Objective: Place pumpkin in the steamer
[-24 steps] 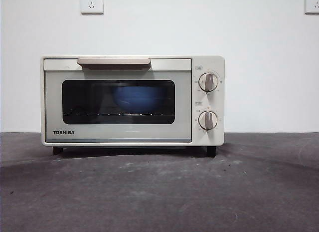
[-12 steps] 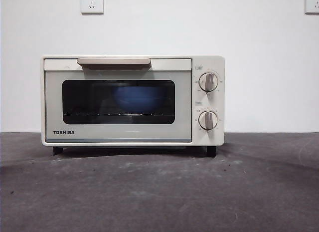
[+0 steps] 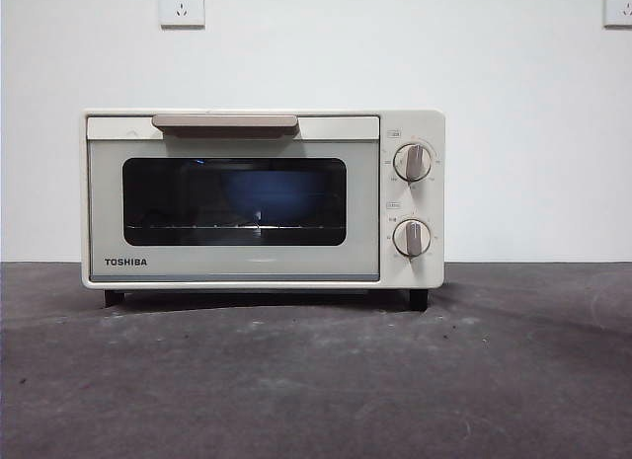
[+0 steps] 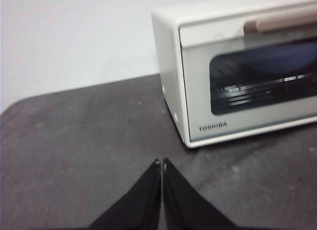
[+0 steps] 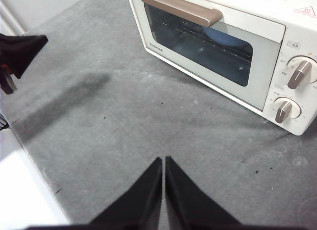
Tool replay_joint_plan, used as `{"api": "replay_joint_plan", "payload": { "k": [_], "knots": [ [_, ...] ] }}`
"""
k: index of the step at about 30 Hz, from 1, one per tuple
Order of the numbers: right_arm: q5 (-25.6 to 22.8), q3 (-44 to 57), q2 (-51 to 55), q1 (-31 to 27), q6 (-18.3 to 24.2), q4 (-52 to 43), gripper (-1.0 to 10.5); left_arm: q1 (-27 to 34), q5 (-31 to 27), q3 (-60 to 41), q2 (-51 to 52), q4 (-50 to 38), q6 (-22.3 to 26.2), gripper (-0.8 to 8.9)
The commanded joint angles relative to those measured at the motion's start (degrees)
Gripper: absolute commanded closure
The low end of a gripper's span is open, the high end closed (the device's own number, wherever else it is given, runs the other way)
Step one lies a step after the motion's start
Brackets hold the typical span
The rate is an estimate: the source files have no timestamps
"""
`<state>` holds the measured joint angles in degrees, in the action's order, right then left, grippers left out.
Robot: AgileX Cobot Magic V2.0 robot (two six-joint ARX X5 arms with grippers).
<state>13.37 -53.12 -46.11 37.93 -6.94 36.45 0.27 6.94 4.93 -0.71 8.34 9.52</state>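
Two grippers, both mine, and neither has anything in it. My left gripper (image 4: 161,163) hangs low over the dark worktop (image 3: 316,380) with its jaws pressed together, well apart from the steamer's (image 3: 262,197) near corner. My right gripper (image 5: 164,161) is likewise clenched on nothing, poised above the worktop in front of the door, with the two knobs off to one side.

I cannot find the pumpkin anywhere on the worktop in any of my views. Behind the steamer's dark glass I make out a blue rounded shape, the bowl (image 3: 276,194), sitting on the wire rack; whether the pumpkin lies in it, I cannot tell, since the glass is too dim and shows no orange. The door is shut, with its bar handle (image 3: 225,122) up at the top edge.

Judging by that, either the placing is already done or the pumpkin is out of sight; I would not claim which.

If I do have to handle it, I expect a glossy ribbed skin to be slippery and the body hard rather than yielding, probably light. I would take it across the widest part, letting my jaws seat in opposite grooves so it cannot roll out. The curved stem looks like a tempting hold but a poor one: thin, off-centre, and likely to let the body swing. The door I would pull by the middle of the bar.
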Motion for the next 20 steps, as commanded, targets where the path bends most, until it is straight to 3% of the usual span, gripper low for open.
{"api": "replay_joint_plan", "payload": {
  "k": [1,9,20],
  "knots": [
    [-0.1,-0.4,-0.2,0.6,-0.3,-0.7,9.4,0.1,-0.2,-1.4,0.5,-0.1,-0.1,7.95],
    [-0.1,-0.4,-0.2,0.6,-0.3,-0.7,9.4,0.0,-0.2,-2.6,0.5,4.1,-0.2,7.95],
    [-0.1,-0.4,-0.2,0.6,-0.3,-0.7,9.4,-0.4,-0.2,-3.6,0.5,2.9,-0.1,7.95]
  ]
}}
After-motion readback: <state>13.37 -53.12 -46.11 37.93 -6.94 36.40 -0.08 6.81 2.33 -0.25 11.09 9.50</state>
